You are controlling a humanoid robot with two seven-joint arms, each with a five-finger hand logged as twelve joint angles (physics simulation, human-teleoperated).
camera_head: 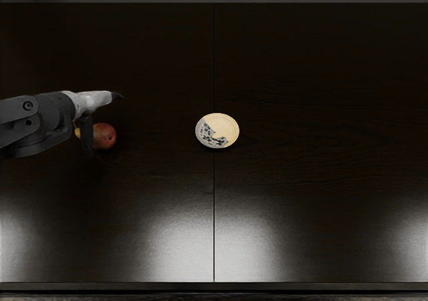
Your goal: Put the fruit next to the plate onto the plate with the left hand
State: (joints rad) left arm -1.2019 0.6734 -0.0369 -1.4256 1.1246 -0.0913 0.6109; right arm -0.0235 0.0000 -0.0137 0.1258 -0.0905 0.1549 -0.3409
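Note:
A red and yellow fruit, like a mango, lies on the dark table at the left. A small cream plate with a blue pattern sits near the middle, well to the right of the fruit. My left hand comes in from the left edge and hovers just above and behind the fruit. One dark finger points right and another hangs down beside the fruit's left side. The hand does not hold the fruit. The right arm does not show.
The dark wooden table has a thin seam running down its middle. Bright glare patches lie along its front part. Nothing else stands on it.

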